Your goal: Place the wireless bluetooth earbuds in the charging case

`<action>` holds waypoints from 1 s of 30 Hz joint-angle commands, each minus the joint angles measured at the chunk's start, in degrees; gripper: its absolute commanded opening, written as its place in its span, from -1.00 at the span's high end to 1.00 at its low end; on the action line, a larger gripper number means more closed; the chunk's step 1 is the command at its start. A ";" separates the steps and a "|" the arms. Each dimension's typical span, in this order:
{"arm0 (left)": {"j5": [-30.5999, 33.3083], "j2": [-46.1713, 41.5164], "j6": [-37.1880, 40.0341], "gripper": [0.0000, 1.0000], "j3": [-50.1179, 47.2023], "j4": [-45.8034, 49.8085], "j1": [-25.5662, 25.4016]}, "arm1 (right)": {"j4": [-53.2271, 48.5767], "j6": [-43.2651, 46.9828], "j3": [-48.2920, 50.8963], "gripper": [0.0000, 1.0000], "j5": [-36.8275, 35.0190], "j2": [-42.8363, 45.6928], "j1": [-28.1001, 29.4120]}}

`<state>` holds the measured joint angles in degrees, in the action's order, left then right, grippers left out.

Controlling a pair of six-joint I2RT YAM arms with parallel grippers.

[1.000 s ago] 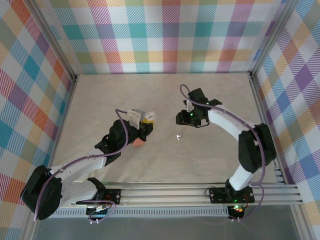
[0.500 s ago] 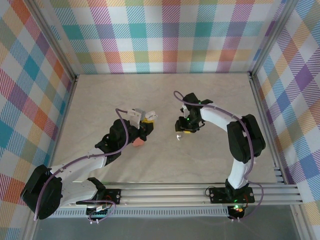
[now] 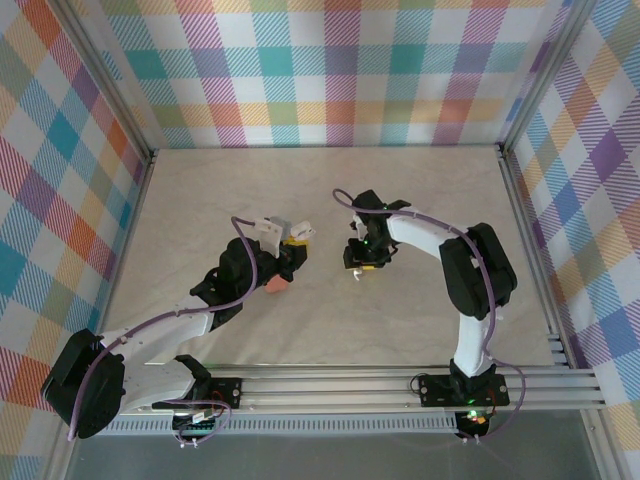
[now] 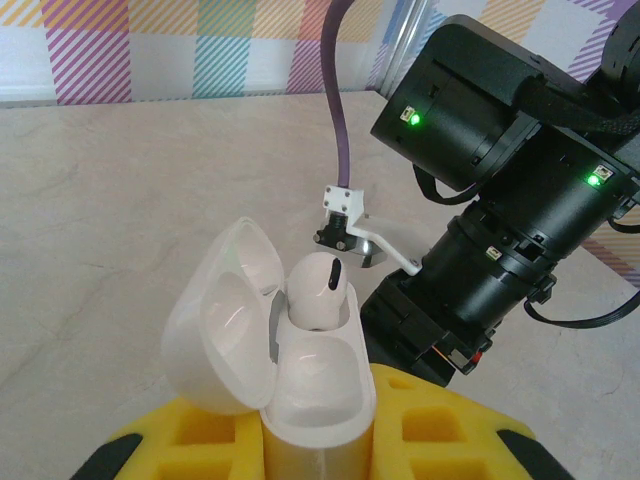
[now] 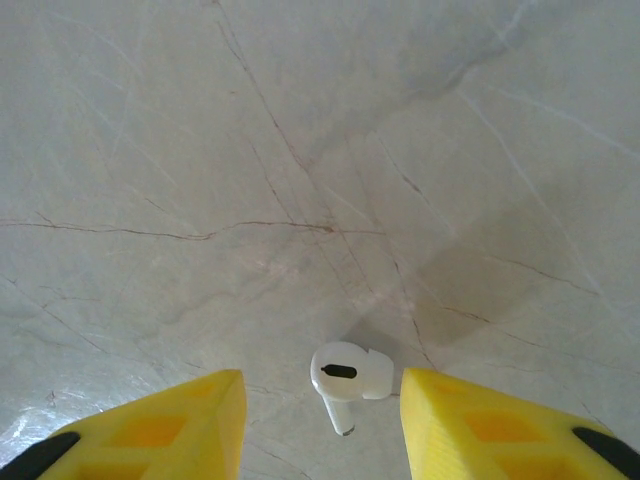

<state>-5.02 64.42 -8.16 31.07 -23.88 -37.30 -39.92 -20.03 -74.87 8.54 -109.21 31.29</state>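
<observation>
My left gripper is shut on the white charging case, which stands upright between its yellow fingers. The lid hangs open to the left. One white earbud sits in the far slot; the near slot is bare. In the top view this case is left of centre. A second white earbud lies on the table, stem toward the camera. My right gripper hovers open just above it, one yellow finger on each side, not touching. From above, that gripper is over the earbud.
A salmon-pink case lies on the table beside the left arm's wrist. The right arm's black wrist is close behind the held case. Plaid walls close the table on three sides, and a metal rail runs along the front.
The right arm has swung left and down, bringing its open gripper over the earbud on the table. The left arm and the case have stayed still.
</observation>
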 commanded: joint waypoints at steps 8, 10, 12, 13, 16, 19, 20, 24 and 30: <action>0.27 -0.70 -0.32 1.00 1.05 -1.08 0.30 | -3.49 0.27 -2.03 0.09 -3.61 -1.68 1.56; 0.16 -0.84 -0.35 1.00 1.01 -1.08 0.30 | -3.86 0.25 -2.29 0.10 -3.66 -2.19 1.82; 0.27 -0.96 -0.31 1.00 0.92 -1.08 0.34 | -3.93 0.33 -2.56 0.10 -3.70 -2.60 2.02; 0.31 -1.05 -0.36 1.00 0.88 -1.08 0.30 | -3.96 0.33 -2.65 0.10 -3.67 -2.86 2.11; 0.42 -1.41 -0.27 1.00 0.74 -0.90 0.30 | -4.13 0.17 -2.99 0.13 -3.70 -3.43 2.37; 0.53 -1.92 -0.19 1.00 0.66 -0.66 0.30 | -4.22 0.09 -3.33 0.16 -3.70 -3.97 2.46; 0.60 -2.02 -0.08 1.00 0.57 -0.64 0.30 | -4.24 0.00 -3.36 0.16 -3.81 -4.04 2.55; 0.62 -2.31 -0.10 1.00 0.40 -0.55 0.30 | -4.30 -0.09 -3.53 0.20 -3.88 -4.08 2.55; 0.54 -2.32 -0.08 1.00 0.40 -0.64 0.34 | -5.50 0.06 -4.66 0.23 -4.45 -4.43 2.55</action>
<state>-4.86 63.29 -8.16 31.07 -23.83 -37.30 -43.31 -20.08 -77.71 4.89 -112.79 33.47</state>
